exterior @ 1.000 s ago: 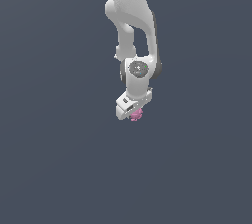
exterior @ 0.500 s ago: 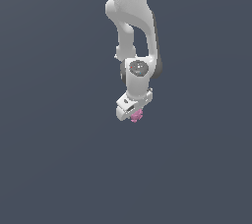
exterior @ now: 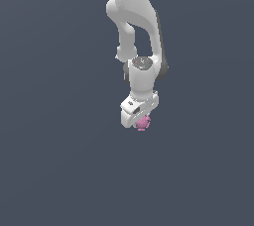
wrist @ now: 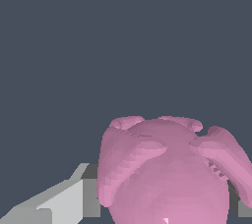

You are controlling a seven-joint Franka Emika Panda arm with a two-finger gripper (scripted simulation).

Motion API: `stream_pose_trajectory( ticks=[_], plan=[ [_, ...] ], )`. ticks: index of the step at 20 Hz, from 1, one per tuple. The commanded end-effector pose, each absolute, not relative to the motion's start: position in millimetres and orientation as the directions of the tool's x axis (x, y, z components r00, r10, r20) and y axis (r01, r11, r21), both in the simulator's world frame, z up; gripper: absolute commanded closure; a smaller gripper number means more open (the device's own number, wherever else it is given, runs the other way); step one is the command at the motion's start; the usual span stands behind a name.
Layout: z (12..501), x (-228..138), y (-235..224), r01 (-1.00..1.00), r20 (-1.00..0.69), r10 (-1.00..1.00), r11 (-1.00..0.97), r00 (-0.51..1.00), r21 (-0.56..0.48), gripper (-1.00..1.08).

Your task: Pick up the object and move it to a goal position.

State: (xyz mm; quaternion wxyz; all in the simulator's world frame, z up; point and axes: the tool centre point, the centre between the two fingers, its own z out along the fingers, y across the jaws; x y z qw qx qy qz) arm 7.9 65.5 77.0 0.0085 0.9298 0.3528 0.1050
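Observation:
The object is a small pink knobbly blob. In the exterior view it sits just under the white hand of my arm, mostly covered by it. My gripper points down and is shut on the blob. In the wrist view the pink blob fills the space between the jaws, with one grey fingertip pressed against its side and the other finger showing only as a sliver at the frame edge.
A plain dark grey-blue surface fills both views. The white arm reaches down from the top of the exterior view. Nothing else shows.
The arm and the pink blob hold almost the same place across the two earlier frames; by now they have moved visibly down and to the right together.

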Motion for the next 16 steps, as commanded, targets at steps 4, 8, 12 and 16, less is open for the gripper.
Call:
stream_pose_trajectory(
  ticks=[4, 8, 12, 16],
  plan=[
    [121.4, 55.7, 86.2, 0.671, 0.345, 0.684, -0.720, 0.643, 0.177, 1.08],
    [164.3, 87.2, 103.3, 0.672, 0.460, 0.696, -0.698, 0.552, 0.250, 1.08],
    [210.8, 110.8, 119.5, 0.661, 0.558, 0.699, -0.679, 0.447, 0.321, 1.08],
    [255.4, 125.1, 133.3, 0.642, 0.631, 0.695, -0.664, 0.343, 0.383, 1.08]
  ],
)
